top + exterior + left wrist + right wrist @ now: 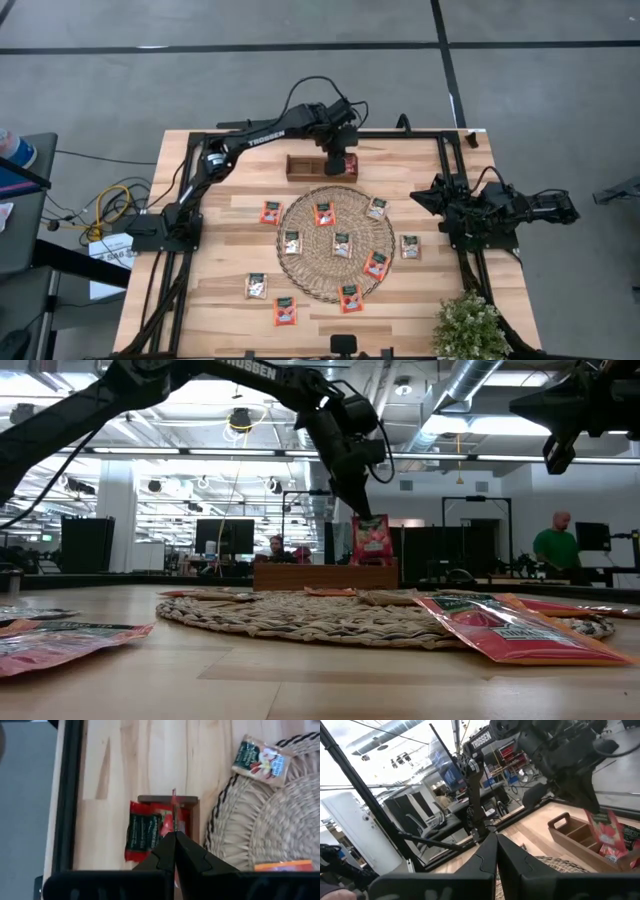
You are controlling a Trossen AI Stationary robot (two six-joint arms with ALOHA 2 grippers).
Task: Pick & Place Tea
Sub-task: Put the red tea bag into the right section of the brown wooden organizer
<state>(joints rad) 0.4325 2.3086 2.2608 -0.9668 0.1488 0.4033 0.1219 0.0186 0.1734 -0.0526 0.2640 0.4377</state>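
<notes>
Low and right wrist views show left hand (352, 508) pinching red packet (371, 541) upright over tray (325, 575) — right hand (495, 851) closed.

Tea packets: small flat squares, mostly red-orange, a few beige-white, each with a dark green centre label.

- One red packet (340, 161) upright, on edge over the tray's (300, 168) right end, pinched at its top by the left pincer (341, 150).
- Another red packet (141, 831) lies flat in the tray just beside it.
- Six on the mat (310, 280): e.g. red (324, 213), beige (377, 208), beige (342, 244).
- Four flat on the bare desk (220, 230): red (271, 211) left of the mat, beige (257, 286) and red (285, 311) lower left, beige (410, 246) right.
</notes>
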